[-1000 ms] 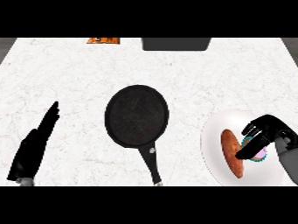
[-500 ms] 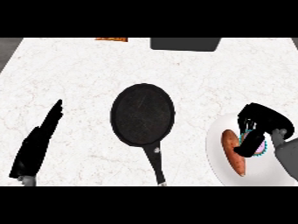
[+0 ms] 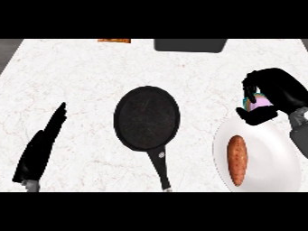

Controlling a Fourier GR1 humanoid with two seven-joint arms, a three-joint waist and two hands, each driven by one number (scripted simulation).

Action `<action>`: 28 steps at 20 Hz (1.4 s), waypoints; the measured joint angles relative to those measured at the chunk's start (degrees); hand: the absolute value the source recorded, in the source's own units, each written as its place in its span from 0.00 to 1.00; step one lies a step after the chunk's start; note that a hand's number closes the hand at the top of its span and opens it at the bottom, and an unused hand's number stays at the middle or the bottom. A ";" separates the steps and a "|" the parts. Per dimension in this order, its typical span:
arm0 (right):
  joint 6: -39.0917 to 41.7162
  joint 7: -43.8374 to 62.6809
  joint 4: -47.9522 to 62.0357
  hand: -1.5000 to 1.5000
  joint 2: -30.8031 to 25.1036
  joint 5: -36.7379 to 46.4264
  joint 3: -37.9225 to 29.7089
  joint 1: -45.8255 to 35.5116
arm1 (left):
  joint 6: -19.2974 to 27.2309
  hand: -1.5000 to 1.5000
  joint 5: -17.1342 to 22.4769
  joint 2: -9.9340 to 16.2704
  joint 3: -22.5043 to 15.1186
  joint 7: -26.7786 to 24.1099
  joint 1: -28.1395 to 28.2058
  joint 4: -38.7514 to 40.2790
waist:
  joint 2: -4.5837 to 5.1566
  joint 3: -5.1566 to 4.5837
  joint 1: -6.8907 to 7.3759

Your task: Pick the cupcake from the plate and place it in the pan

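Since a moment ago your right hand has risen off the plate, fingers curled round the cupcake, which is mostly hidden, so its facing is unclear. Left of it lies the pan, handle toward you. Your left hand rests open at the left.

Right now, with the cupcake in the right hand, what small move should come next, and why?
Probably carry it left toward the pan. The right hand has its fingers curled round the cupcake beyond the plate's far edge, and the pan lies to its left with nothing in it.
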 measured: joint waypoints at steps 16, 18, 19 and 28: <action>-8.00 -13.57 13.69 1.00 22.68 2.72 -1.82 -16.32 | -1.04 0.50 -0.04 -0.16 1.63 0.85 -0.19 -0.14 | -0.34 -0.26 -1.07; -8.01 -12.40 16.43 1.00 26.55 3.16 -1.76 -18.25 | -0.96 0.50 -0.39 -0.30 1.86 -0.06 -0.21 0.63 | -0.35 -0.26 -1.16; -7.90 -11.99 17.81 1.00 28.36 3.27 -1.74 -18.97 | -0.64 0.50 -0.76 -0.70 1.71 -0.50 -0.14 1.04 | -0.35 -0.26 -1.21; -14.03 -11.30 36.56 1.00 37.72 -0.55 5.38 -26.79 | -1.96 0.50 -1.13 -0.90 1.12 0.27 -1.23 0.30 | 0.16 -0.27 0.96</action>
